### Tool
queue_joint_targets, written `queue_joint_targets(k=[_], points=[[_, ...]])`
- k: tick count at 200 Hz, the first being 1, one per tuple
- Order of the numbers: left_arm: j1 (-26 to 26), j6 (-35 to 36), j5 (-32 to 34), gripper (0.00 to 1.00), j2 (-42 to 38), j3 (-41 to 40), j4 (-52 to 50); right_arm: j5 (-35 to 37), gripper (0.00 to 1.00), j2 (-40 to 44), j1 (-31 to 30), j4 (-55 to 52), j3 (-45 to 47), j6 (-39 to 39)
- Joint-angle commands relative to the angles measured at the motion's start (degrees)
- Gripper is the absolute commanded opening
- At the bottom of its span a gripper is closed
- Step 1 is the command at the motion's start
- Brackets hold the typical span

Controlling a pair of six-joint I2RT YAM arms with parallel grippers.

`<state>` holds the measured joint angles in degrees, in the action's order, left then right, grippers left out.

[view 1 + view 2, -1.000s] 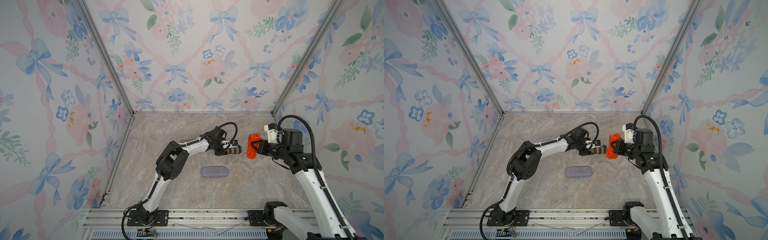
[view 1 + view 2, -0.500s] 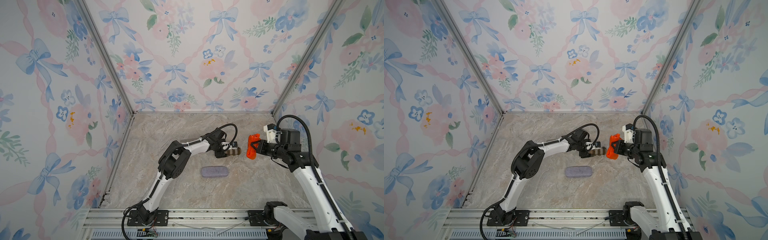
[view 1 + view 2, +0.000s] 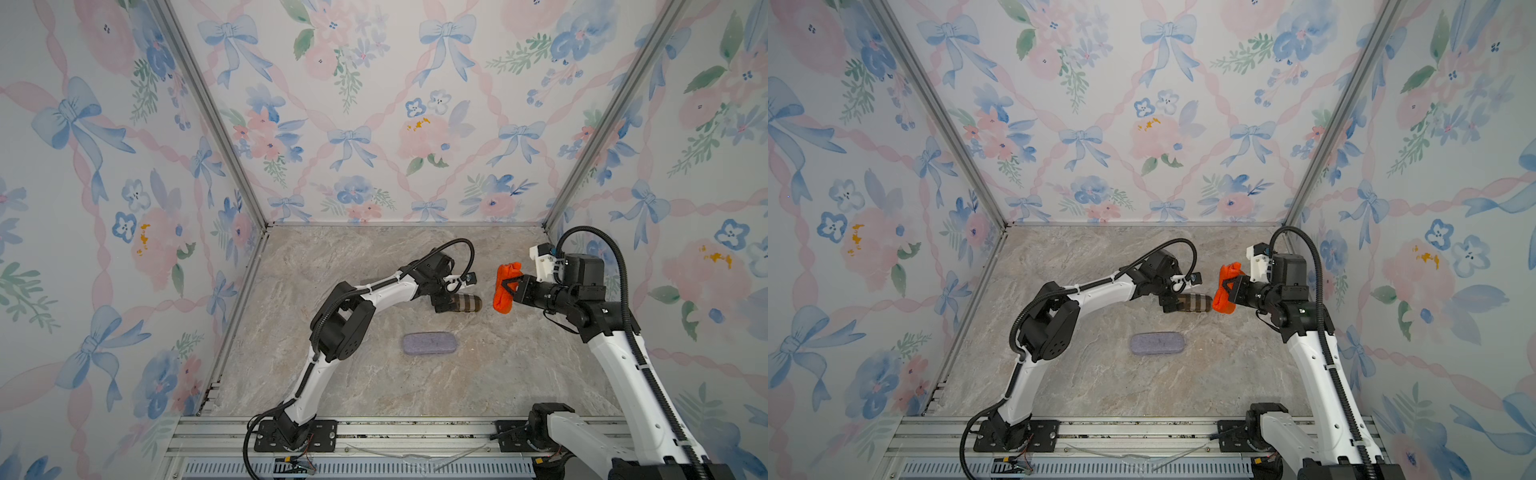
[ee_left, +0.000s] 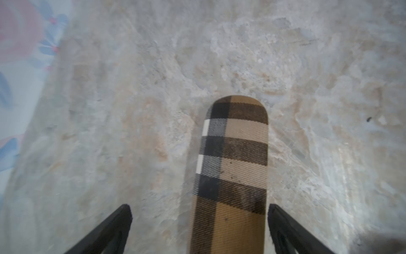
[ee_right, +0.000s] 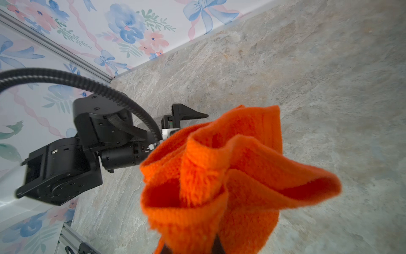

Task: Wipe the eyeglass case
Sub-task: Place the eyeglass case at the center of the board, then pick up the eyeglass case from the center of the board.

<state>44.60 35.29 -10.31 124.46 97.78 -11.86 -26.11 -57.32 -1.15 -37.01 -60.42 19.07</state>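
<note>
Right of centre in both top views, the left gripper (image 4: 198, 205) stands with its jaws spread wide on either side of the plaid eyeglass case (image 3: 467, 303), not clamping it. The case appears to lie lengthwise on the stone-patterned table (image 3: 332, 257), though contact underneath cannot be confirmed. The right gripper (image 3: 510, 287) is closed on a bunched orange cloth (image 3: 503, 291), held well above and beyond the case's rounded free end and apparently not touching it. A second, grey case (image 3: 430, 343) lies alone lower in the frame, near the centre and well apart from both arms. Judgement: the step in hand is the left gripper letting go of the case. An unclamped case will likely slide under a sideways push, so the cloth should come down onto the top face and stroke along its length toward the left gripper, whose spread fingers could serve as a stop. Alternatively, the left jaws could close first. The cloth hangs in loose folds, so light pressure should give broad contact. The left wrist view alone shows the spacing at the jaws: a clear gap on the frame-left side, and the frame-right finger just beside the case edge. The right wrist view shows the cloth's folds filling its lower centre and hiding the plaid case, with one left finger (image 5: 189, 113) jutting above. Only the top views show the grey case.
</note>
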Motion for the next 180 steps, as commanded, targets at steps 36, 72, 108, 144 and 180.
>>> queue_joint_targets(k=[36, 72, 108, 144, 180], points=[[-3.81, -17.79, 19.12, 0.98, -22.03, -14.51, 17.96, -2.69, 0.00, 1.35, 0.28, 7.11, -1.21, 3.45], [-10.84, -22.99, 13.45, 0.98, -27.96, -19.87, 14.36, -3.08, 0.00, 0.46, -1.06, 12.20, 1.14, 7.36], [-18.74, -22.35, 11.86, 0.97, -32.01, -28.14, 17.88, -2.10, 0.00, -2.57, -2.86, 13.69, 0.40, 7.58], [-23.28, -7.12, 0.81, 0.94, -28.83, -26.64, 3.04, -2.49, 0.00, -7.46, -4.92, 16.20, -1.84, 8.08], [-25.28, 5.88, -2.77, 0.93, -22.50, -24.35, -5.98, -6.16, 0.00, -14.62, -7.47, 17.15, -6.79, 7.71]])
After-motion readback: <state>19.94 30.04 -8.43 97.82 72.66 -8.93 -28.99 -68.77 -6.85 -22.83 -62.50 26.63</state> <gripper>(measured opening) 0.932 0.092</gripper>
